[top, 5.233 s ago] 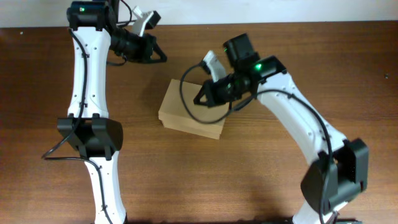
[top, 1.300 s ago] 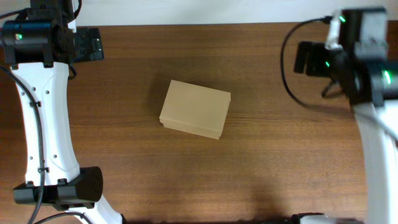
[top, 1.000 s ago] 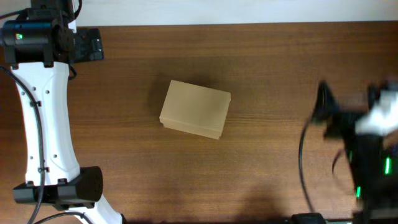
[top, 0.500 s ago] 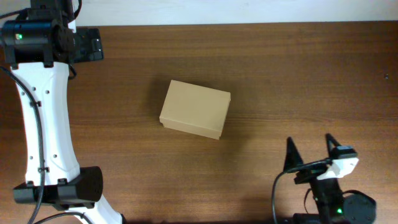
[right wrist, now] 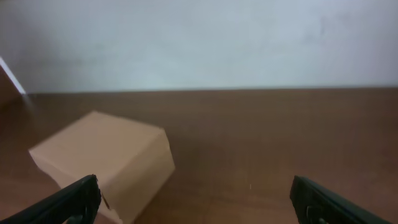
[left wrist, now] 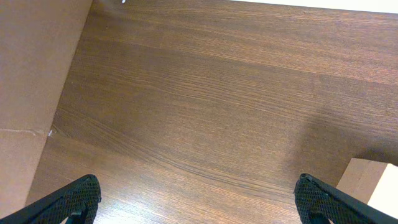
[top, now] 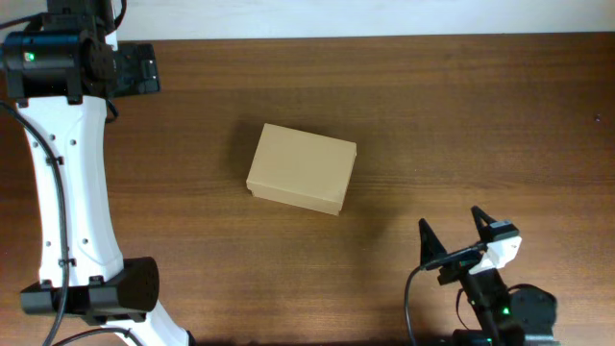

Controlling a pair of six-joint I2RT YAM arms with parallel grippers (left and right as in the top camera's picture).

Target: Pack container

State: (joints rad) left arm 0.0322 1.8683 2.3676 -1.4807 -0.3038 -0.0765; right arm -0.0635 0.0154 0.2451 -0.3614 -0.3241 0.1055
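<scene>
Apparently packing looked done or nearly so, since the container (top: 302, 168) sat with its flap lid down and flat, contents not visible. Right gripper (top: 450, 223) was spread wide, holding and touching nothing, with bare table (top: 432, 96) just ahead and the container further ahead to its left, well apart. Left gripper (left wrist: 198, 200) was likewise spread wide and empty above the table, only a container corner showing beyond one fingertip.
</scene>
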